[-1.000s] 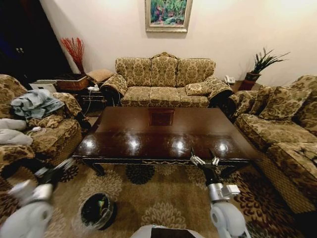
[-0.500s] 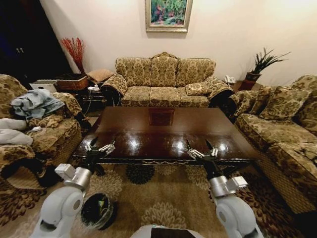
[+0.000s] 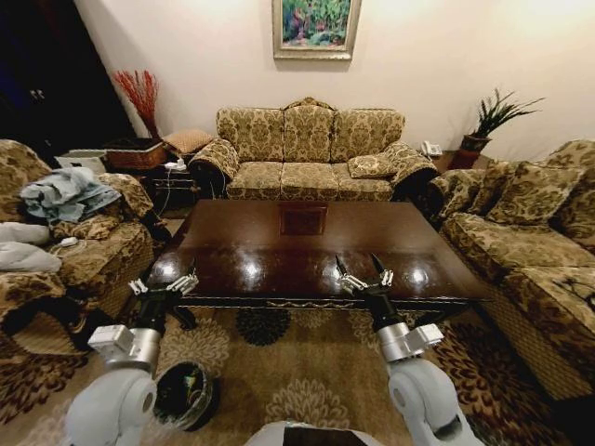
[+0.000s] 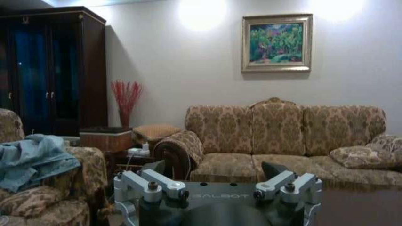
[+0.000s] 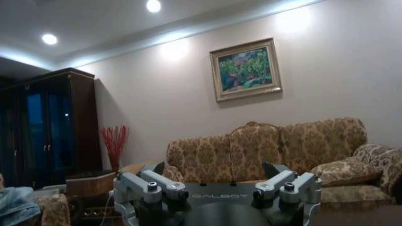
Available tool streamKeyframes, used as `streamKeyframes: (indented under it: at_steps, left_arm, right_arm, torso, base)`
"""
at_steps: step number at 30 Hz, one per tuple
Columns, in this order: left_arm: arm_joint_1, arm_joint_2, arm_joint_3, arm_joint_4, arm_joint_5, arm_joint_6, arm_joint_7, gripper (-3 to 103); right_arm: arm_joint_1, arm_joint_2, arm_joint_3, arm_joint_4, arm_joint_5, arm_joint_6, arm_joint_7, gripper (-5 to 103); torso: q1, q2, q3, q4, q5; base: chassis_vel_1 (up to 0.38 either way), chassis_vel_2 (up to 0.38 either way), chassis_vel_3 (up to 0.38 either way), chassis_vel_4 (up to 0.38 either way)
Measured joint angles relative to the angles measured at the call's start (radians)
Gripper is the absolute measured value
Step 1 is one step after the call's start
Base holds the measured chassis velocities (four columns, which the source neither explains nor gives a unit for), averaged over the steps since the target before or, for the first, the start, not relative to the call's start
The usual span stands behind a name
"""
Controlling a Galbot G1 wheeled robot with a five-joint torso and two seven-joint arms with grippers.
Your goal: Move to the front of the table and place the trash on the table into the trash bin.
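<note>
Your 2 tools, left (image 3: 164, 284) and right (image 3: 363, 275), hover spread open and empty at the coffee surface's (image 3: 297, 243) near edge. The trash sits in the bin (image 3: 184, 395) below; retract calmly.

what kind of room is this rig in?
Looks like a home living room: patterned sofa against the wall, large dark coffee table on a patterned rug, framed painting above the sofa.

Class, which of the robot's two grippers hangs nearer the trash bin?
The left gripper: the trash bin sits on the carpet just below its arm, while the right gripper is farther off.
</note>
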Motion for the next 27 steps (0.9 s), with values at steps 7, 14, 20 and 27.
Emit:
streamKeyframes:
  at_steps: [7, 14, 20, 27]
  left_arm:
    - [0.001, -0.001, 0.000, 0.000, 0.003, 0.004, 0.002, 100]
    - [0.001, 0.000, 0.000, 0.000, 0.002, 0.005, 0.003, 100]
    - [0.001, 0.001, 0.000, 0.001, 0.001, 0.005, 0.003, 100]
    - [0.001, 0.001, 0.000, 0.001, 0.000, 0.006, 0.004, 100]
  right_arm:
    - [-0.002, 0.002, 0.001, -0.001, -0.002, 0.001, -0.003, 100]
    - [-0.002, 0.002, 0.002, -0.001, -0.002, 0.002, -0.003, 100]
    - [-0.003, 0.002, 0.002, -0.002, -0.002, 0.002, -0.003, 100]
    - [-0.003, 0.002, 0.003, -0.002, -0.002, 0.003, -0.003, 100]
  torso:
    - [0.000, 0.000, 0.000, 0.0000, 0.0001]
    - [0.000, 0.000, 0.000, 0.0000, 0.0000]
    - [0.000, 0.000, 0.000, 0.0000, 0.0001]
    - [0.000, 0.000, 0.000, 0.0000, 0.0000]
  base:
    - [0.000, 0.000, 0.000, 0.000]
    - [0.000, 0.000, 0.000, 0.000]
    - [0.000, 0.000, 0.000, 0.000]
    - [0.036, -0.028, -0.036, 0.041]
